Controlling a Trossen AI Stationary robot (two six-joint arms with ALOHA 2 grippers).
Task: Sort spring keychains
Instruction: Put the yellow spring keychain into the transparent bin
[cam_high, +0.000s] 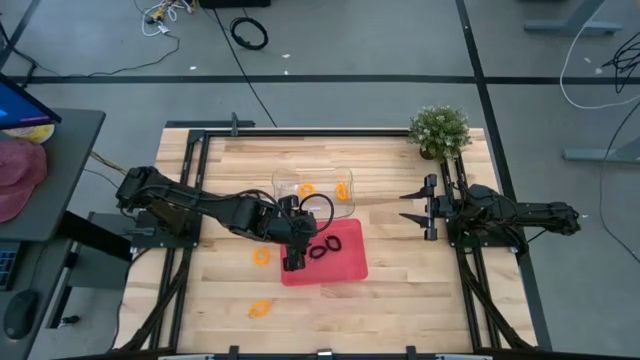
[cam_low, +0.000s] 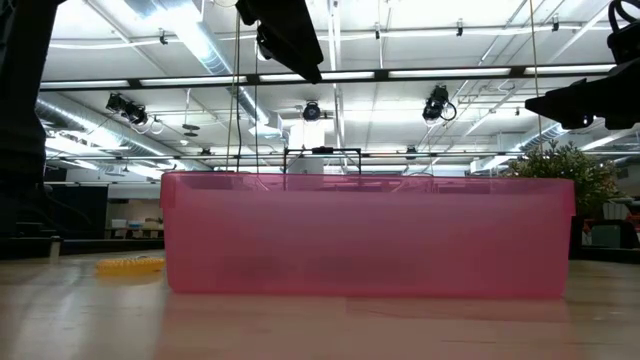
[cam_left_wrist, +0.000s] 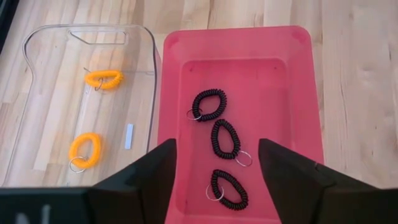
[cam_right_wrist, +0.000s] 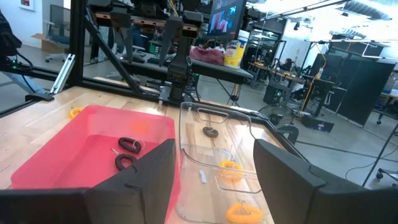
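Three black spring keychains (cam_left_wrist: 226, 138) lie flat on the floor of the pink tray (cam_left_wrist: 171, 74). Two orange ones (cam_left_wrist: 84, 149) lie in the clear tray (cam_left_wrist: 37, 112) beside it. Two more orange keychains (cam_high: 262, 255) lie on the bare table left of the pink tray. My left gripper (cam_left_wrist: 217, 180) hangs open above the pink tray's left end, slanting down, with nothing between its fingers; the nearest black keychain (cam_left_wrist: 228, 188) lies below them. My right gripper (cam_right_wrist: 214, 180) waits open and level at the table's right side (cam_high: 428, 208).
A potted plant (cam_high: 440, 130) stands at the table's far right corner. The clear tray (cam_high: 315, 190) touches the pink tray's (cam_high: 350, 262) far side. One orange keychain (cam_high: 260, 308) lies near the table's front edge. Bare wood shows right of the trays.
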